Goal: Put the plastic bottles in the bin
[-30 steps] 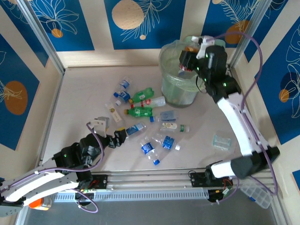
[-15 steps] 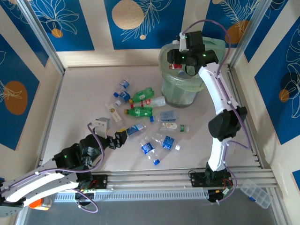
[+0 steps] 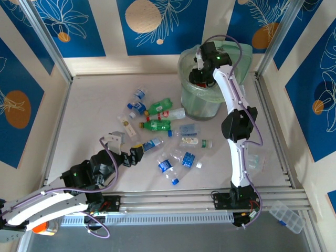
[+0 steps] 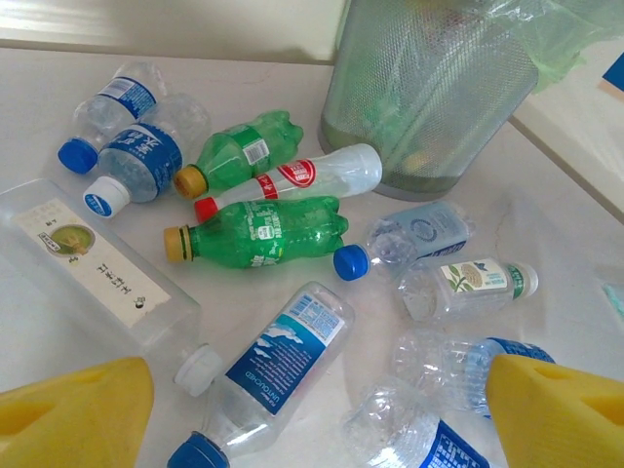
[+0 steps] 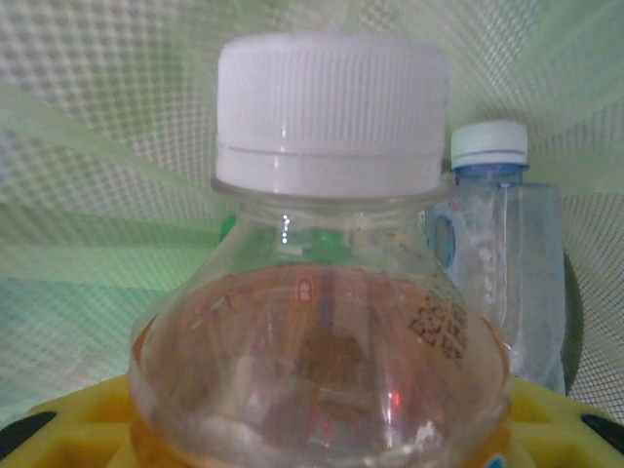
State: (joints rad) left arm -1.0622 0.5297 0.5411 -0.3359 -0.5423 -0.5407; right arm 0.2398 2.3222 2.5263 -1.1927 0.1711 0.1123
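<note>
My right pincer [image 3: 202, 73], clamped on a clear white-capped bottle [image 5: 327, 292], hangs inside the mouth of the bin [image 3: 191, 102]; I reckon the drop is next, needing only the jaws spread.

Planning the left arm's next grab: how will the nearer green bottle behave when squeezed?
The nearer green bottle looks empty, so probably light. Lying on its side with a round body, it may roll if nudged. Its translucent wall looks thin and will likely dent.
</note>
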